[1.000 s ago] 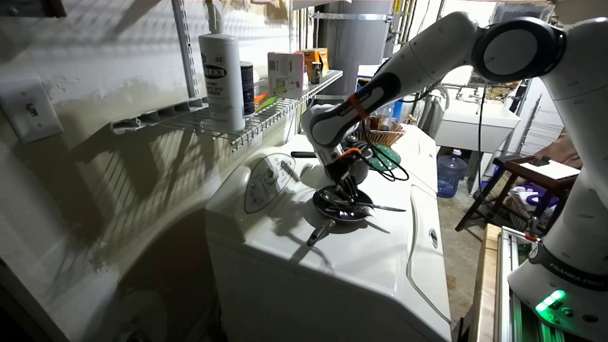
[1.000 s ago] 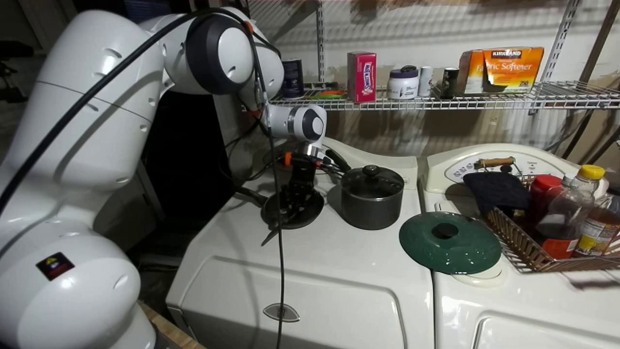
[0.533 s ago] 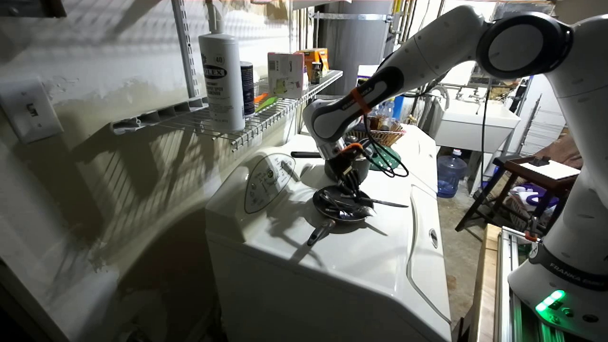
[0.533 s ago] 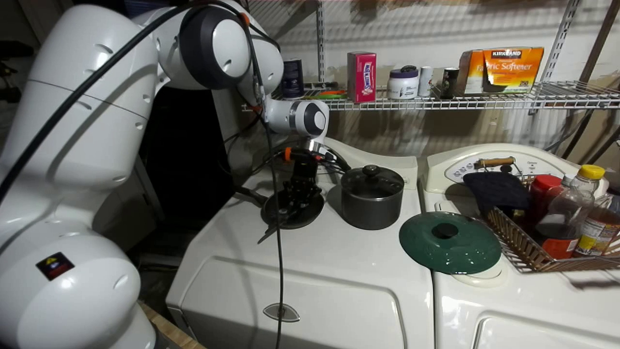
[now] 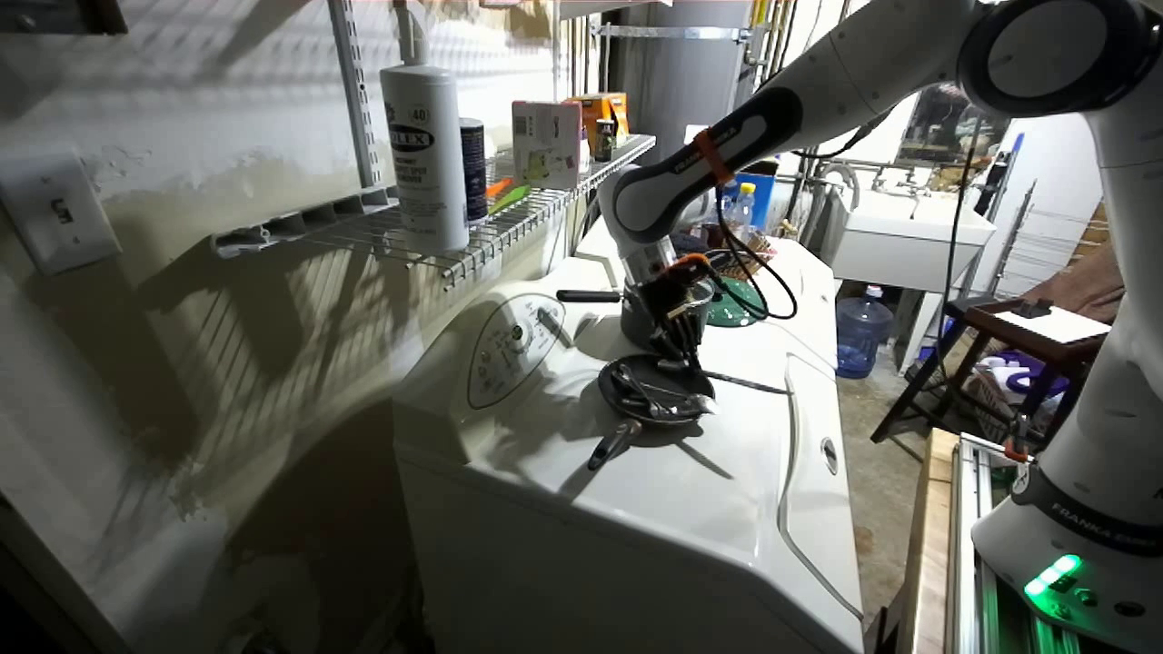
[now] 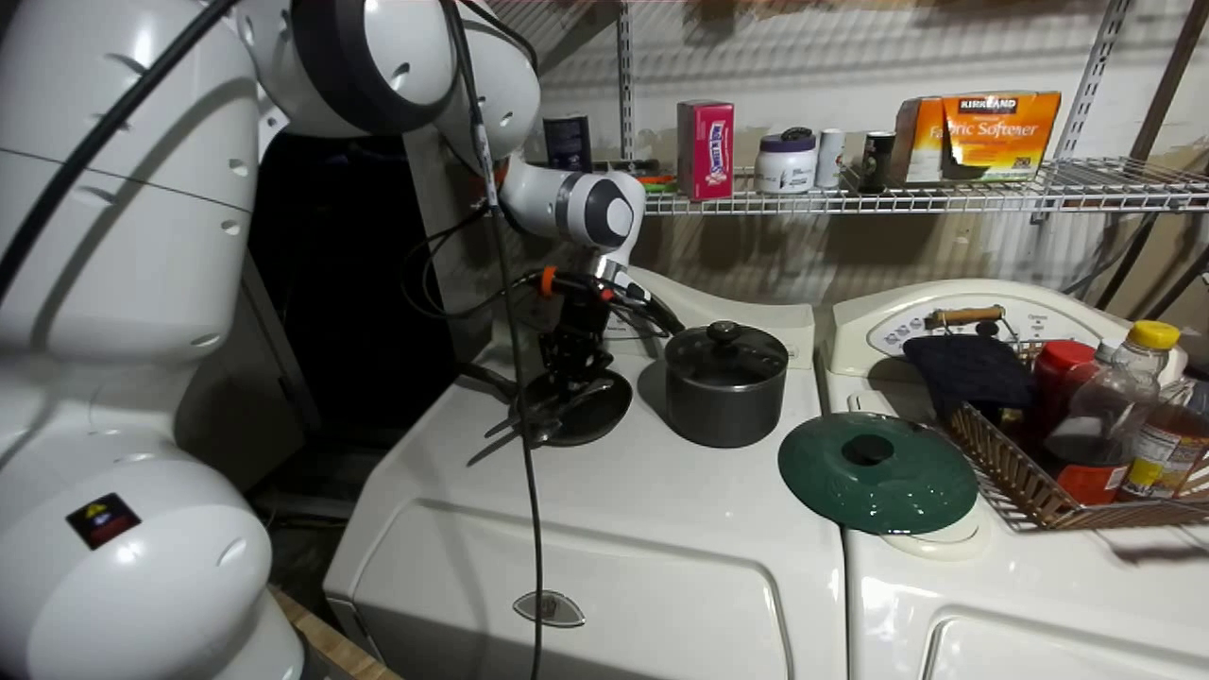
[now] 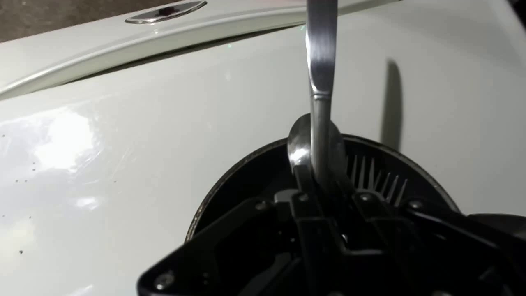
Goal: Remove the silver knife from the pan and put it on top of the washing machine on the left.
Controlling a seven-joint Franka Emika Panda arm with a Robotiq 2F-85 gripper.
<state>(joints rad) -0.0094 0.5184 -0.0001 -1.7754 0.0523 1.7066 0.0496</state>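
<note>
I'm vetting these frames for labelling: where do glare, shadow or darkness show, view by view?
Wrist view: glare whitens patches of the washing machine, and a soft shadow lies right of the silver knife; in an exterior view, the black gripper nearly merges with the dark pan; in an exterior view, striped shadows cross the wall.

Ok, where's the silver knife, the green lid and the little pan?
Silver knife (image 7: 321, 72): wrist view, on its blade.
Green lid (image 6: 880, 484): in an exterior view, on its top.
Little pan (image 6: 607, 412): in an exterior view, on its bare inside.
</note>
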